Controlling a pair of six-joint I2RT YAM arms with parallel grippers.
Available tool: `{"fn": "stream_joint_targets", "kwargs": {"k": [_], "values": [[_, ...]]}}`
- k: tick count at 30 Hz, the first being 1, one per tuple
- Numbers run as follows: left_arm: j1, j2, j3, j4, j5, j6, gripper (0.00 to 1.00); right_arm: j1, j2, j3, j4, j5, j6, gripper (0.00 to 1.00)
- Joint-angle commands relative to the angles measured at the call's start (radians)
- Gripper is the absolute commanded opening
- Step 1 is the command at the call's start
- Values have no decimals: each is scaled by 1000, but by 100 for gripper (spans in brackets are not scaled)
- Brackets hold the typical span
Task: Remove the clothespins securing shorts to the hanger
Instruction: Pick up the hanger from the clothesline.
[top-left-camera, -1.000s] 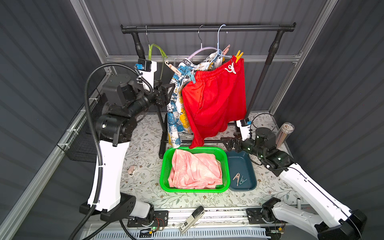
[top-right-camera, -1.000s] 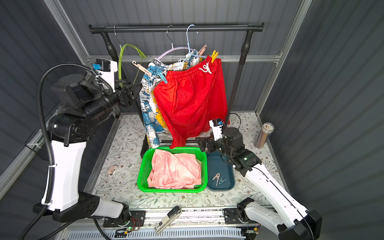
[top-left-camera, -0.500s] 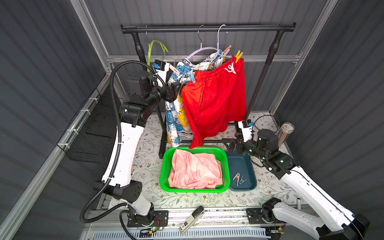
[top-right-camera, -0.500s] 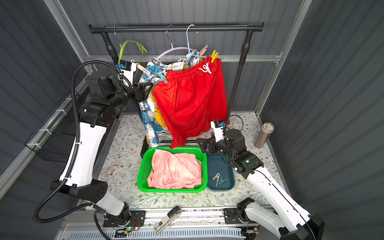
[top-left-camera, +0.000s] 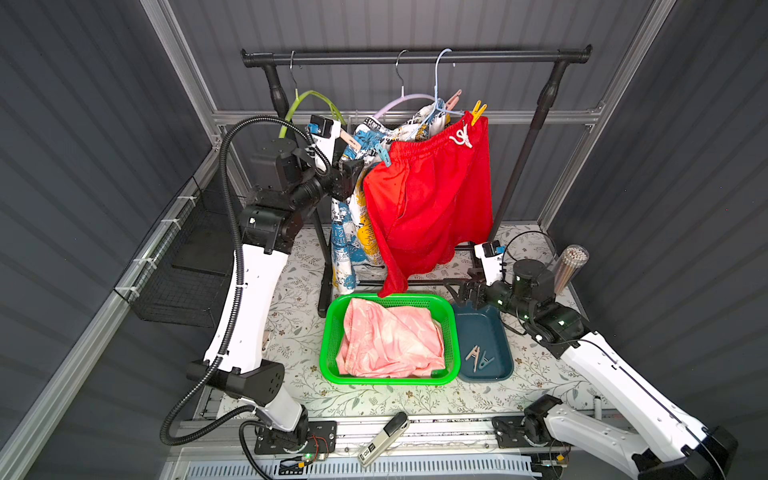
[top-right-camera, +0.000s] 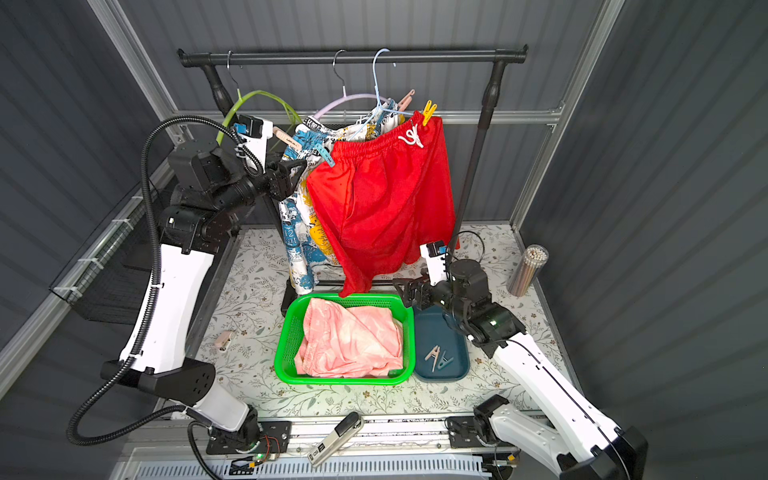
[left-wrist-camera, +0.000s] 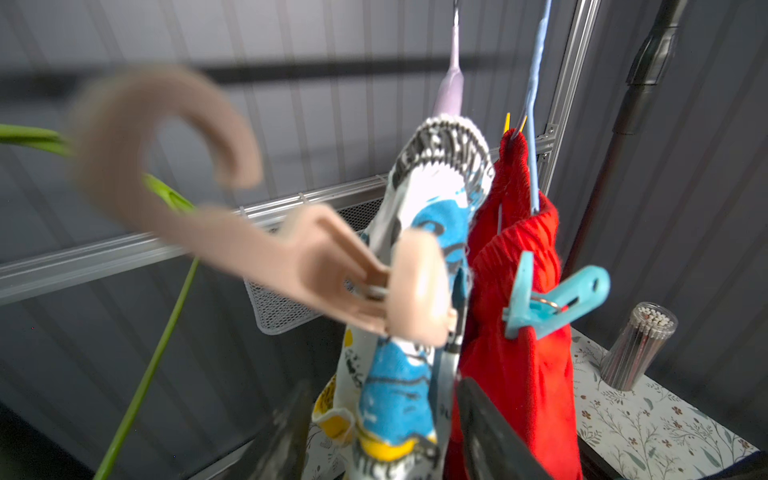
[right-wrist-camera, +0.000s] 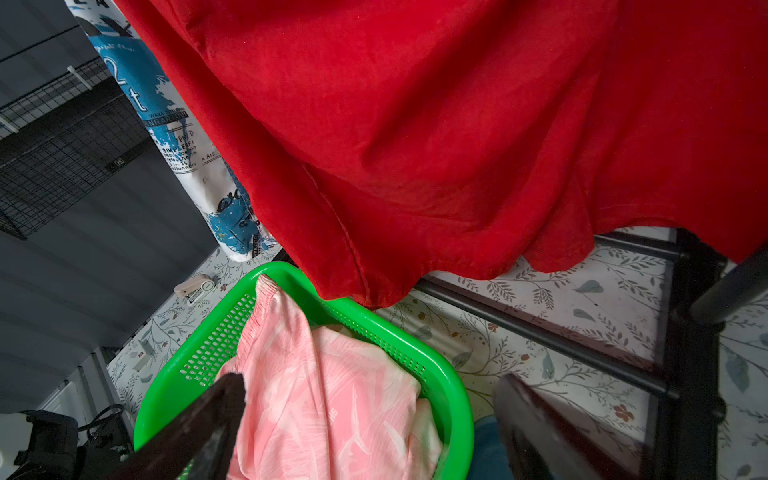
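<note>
ROBOT AT THE RAIL: Two arms work on a floral table (top-left-camera: 415, 399) under a black clothes rail (top-left-camera: 415, 57). At left, a loose clothespin (top-right-camera: 223, 338) lies on the table beside the left arm. The raised left gripper (top-left-camera: 353, 176) is at the left edge of the printed shorts (top-left-camera: 353, 224), just below the beige clothespin (top-left-camera: 351, 142) clamped on their waistband. The wrist view shows its fingers (left-wrist-camera: 286, 432) parted on either side of the hanging printed cloth and holding no clothespin. Whether they touch the fabric cannot be told.

To the right, a light blue clothespin (top-left-camera: 383, 156) pins the left corner of the red shorts (top-left-camera: 428, 208), which hang in front of the printed pair. Further right, a pink clothespin (top-left-camera: 453, 99) stands up among the hangers. A yellow clothespin (top-left-camera: 478, 112) grips the right corner of the red waistband, just above the white drawstring.

Nearer the camera, the pink shorts (top-left-camera: 390, 340) lie heaped in a green basket (top-left-camera: 386, 380), off any hanger. A blue tray (top-left-camera: 486, 328) sits against the basket's right side and holds two clothespins (top-left-camera: 478, 357). The right gripper (top-left-camera: 459, 291) hangs low at the tray's far end, under the red hem, its fingers spread wide and empty. A jar of sticks (top-left-camera: 571, 266) stands at far right.
</note>
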Motion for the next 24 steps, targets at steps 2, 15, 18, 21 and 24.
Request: {"fn": "stream_joint_targets", "kwargs": {"k": [2, 15, 18, 21, 24], "values": [[4, 5, -16, 83, 41, 4, 59, -2, 5, -14, 14, -23, 3, 92], [-1, 74, 40, 94, 45, -4, 24, -2, 8, -1, -3, -25, -17, 91], [-3, 71, 41, 124, 50, -12, 31, -3, 14, 2, -7, -28, -19, 91], [-6, 74, 54, 133, 58, -22, 61, -3, 15, 3, -3, -30, -16, 90], [-9, 68, 54, 140, 58, -24, 65, -3, 15, 2, -2, -31, -17, 90]]}}
